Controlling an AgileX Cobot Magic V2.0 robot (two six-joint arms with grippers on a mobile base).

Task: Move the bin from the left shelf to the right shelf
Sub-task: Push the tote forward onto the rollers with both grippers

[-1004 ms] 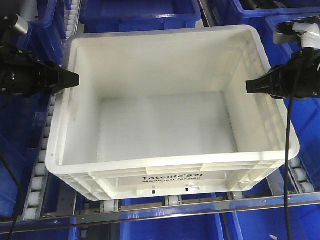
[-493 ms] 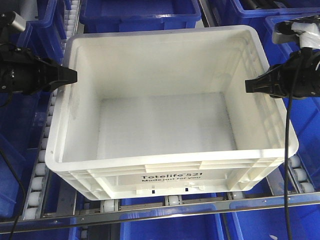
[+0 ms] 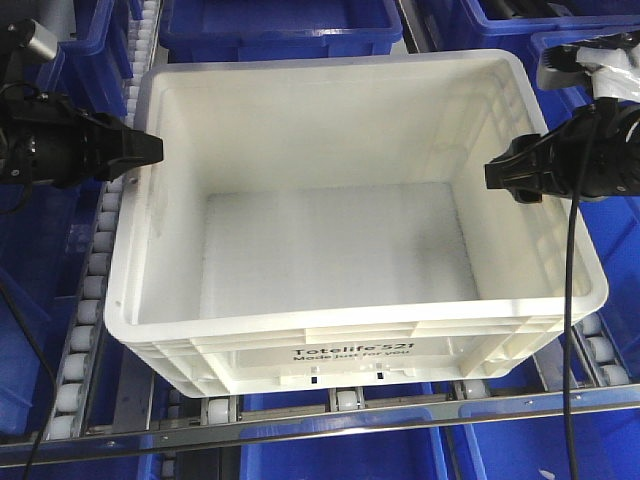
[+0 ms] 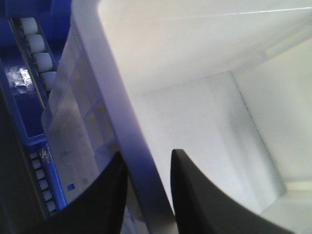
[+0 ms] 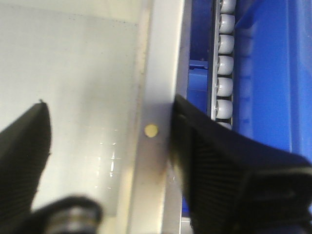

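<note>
The bin (image 3: pixel 320 130), a large white tote with black print on its front side, sits empty on the roller shelf in the front view. My left gripper (image 3: pixel 150 150) is at its left rim. In the left wrist view the two black fingers (image 4: pixel 109 195) straddle that rim (image 4: pixel 97 73) and press on it from both sides. My right gripper (image 3: pixel 495 175) is at the right rim. In the right wrist view its outer finger (image 5: pixel 204 146) lies against the outside of the rim (image 5: pixel 158 73), while the inner finger (image 5: pixel 24 146) stands well off the wall inside the bin.
Blue plastic bins surround the white one: behind it (image 3: pixel 280 30), at left (image 3: pixel 40 230) and at right (image 3: pixel 610 230), and more below the front metal rail (image 3: pixel 330 425). White rollers (image 3: pixel 85 320) run along both sides under the bin.
The bin has shifted a little to the right on the rollers. My left gripper moved right with its rim, and the right gripper stayed in place at the right rim.
</note>
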